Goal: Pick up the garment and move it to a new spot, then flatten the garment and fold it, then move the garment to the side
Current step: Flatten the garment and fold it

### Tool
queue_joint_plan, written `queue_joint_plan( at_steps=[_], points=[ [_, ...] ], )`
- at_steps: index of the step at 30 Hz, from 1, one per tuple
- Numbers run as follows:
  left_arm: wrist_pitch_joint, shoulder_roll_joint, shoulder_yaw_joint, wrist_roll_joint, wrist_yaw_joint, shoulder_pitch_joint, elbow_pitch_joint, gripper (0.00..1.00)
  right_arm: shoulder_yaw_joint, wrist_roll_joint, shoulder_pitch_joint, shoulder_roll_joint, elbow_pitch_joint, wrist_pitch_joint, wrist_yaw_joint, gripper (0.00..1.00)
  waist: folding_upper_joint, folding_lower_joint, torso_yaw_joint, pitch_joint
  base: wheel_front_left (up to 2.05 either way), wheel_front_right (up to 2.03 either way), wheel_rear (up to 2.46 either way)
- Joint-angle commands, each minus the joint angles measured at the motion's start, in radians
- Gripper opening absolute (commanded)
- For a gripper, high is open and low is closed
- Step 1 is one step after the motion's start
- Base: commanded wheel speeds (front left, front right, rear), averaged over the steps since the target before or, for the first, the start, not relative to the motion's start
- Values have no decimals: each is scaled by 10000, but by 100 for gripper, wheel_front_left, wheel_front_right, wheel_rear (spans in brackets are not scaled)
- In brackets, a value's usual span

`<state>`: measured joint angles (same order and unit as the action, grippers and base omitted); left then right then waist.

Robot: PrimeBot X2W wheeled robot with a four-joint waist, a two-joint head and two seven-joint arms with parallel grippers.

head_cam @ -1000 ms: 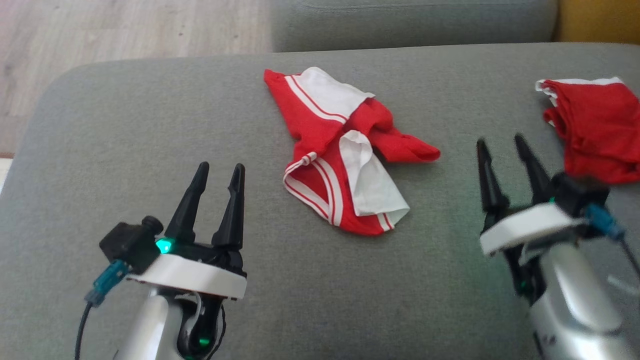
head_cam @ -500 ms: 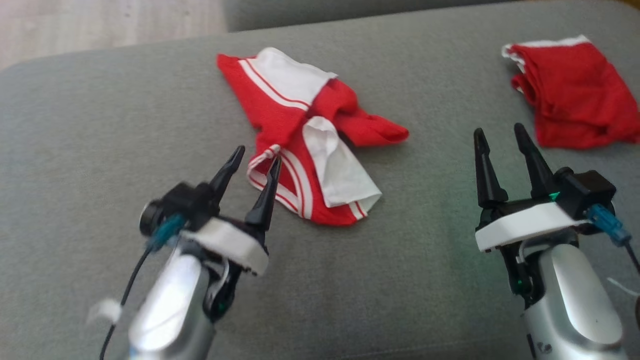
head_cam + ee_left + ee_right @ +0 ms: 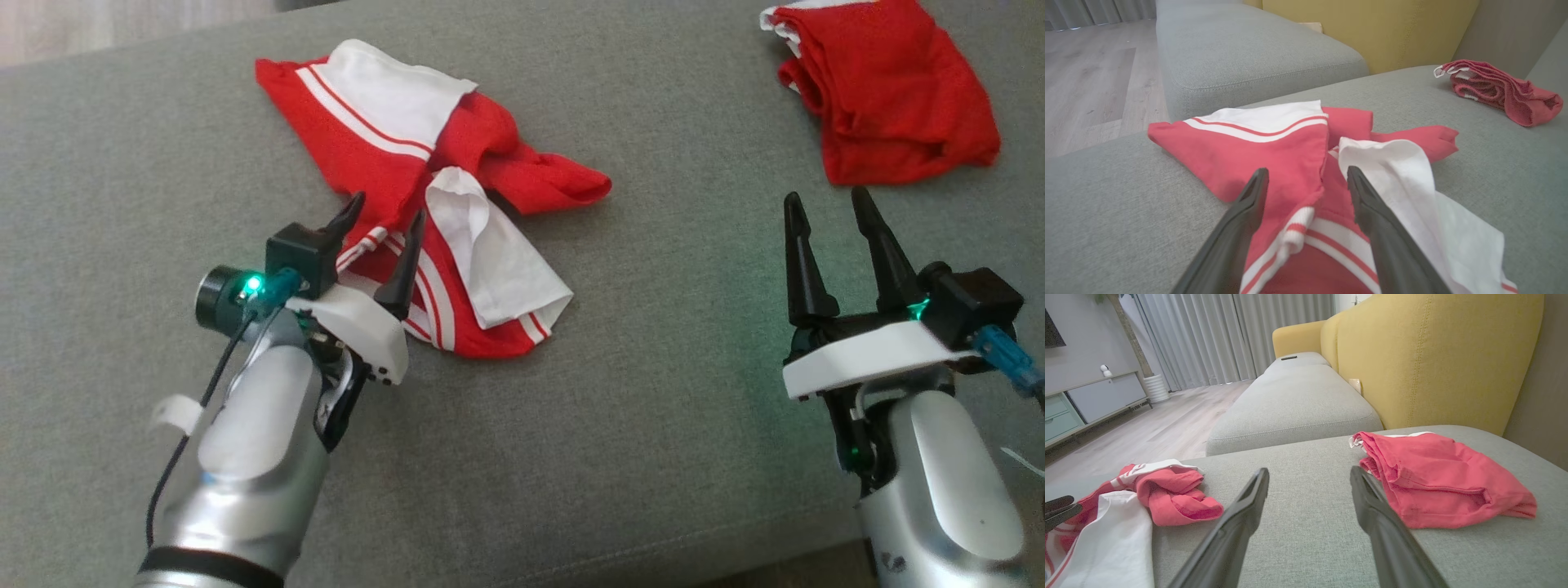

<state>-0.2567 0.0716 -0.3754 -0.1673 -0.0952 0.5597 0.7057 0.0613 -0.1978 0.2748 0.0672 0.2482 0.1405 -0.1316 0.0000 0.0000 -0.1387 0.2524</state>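
Two items. Left pincer [image 3: 389, 208], wide, straddles garment [image 3: 490, 261] hem, centre-left of frame: best lowered fully, closing on a thick fold. Right pincer [image 3: 824, 198], wide, idle, lower right.

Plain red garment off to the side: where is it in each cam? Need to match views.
Head view: plain red garment at top right, on the grey cushion.
Left wrist view: small, upper right, far across the cushion.
Right wrist view: large, right of centre, below the yellow backrest.
Shared landmark: the red-and-white garment, lying left of it in every view.
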Motion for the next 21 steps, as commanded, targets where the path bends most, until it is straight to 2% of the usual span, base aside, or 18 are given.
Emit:
queue_joint_plan(
  at_steps=[1,3,5,6,12,16,21],
  points=[
    [-51,281,303,85,78,443,-219,100,221,-1,220,-103,-369,49,9,100,0,0,-59,63,0,0,0],
    [-51,350,292,149,64,580,-72,100,223,-2,253,-114,-380,60,9,100,0,0,-96,124,0,0,0],
    [-51,386,469,88,142,720,-102,29,216,1,275,-124,-387,69,9,100,0,0,-102,174,0,0,0],
    [-51,420,550,73,175,770,-148,0,215,8,279,-128,-389,73,9,100,0,0,-93,188,0,0,0],
    [-51,811,1163,-125,241,1151,-319,0,217,61,326,-145,-418,58,9,100,0,0,120,256,0,0,0],
    [-51,1703,1807,-381,109,1952,-111,0,340,81,485,-153,-455,0,9,100,0,0,241,395,0,0,0],
    [227,2867,2114,-452,-65,3235,841,0,600,102,701,-159,-436,-72,9,100,0,0,197,563,0,0,0]
  ],
)
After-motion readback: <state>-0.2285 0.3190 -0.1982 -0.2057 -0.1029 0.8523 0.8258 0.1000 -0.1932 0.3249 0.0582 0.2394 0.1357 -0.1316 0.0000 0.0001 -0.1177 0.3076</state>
